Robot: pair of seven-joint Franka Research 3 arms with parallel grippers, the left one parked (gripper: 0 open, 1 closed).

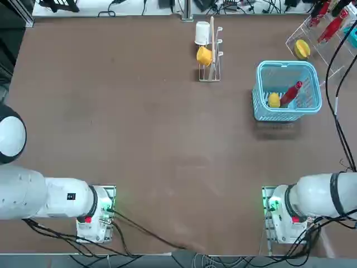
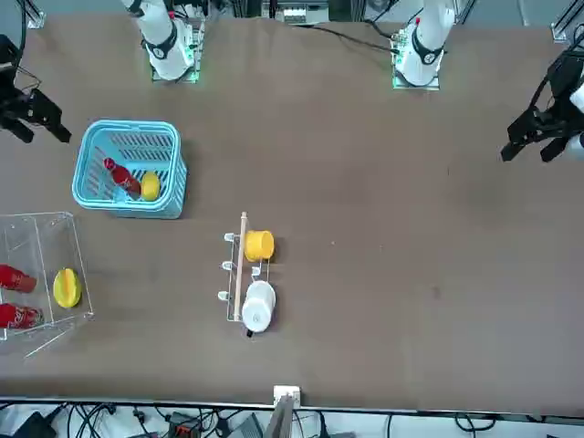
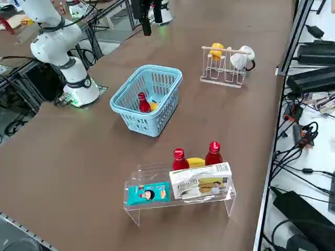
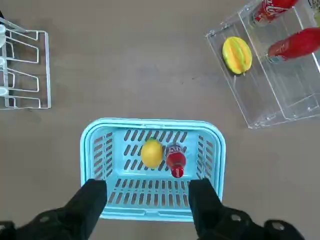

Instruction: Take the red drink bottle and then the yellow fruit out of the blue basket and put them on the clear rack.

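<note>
The blue basket stands on the brown table. Inside it the red drink bottle leans beside the small yellow fruit. My right gripper hangs open well above the basket, its two dark fingers spread wide and holding nothing. The clear rack sits just beyond the basket, towards the table's edge.
The rack holds two red bottles, a bigger yellow fruit and two flat packets. A white wire peg stand with a yellow cup and a white cup stands left of the basket.
</note>
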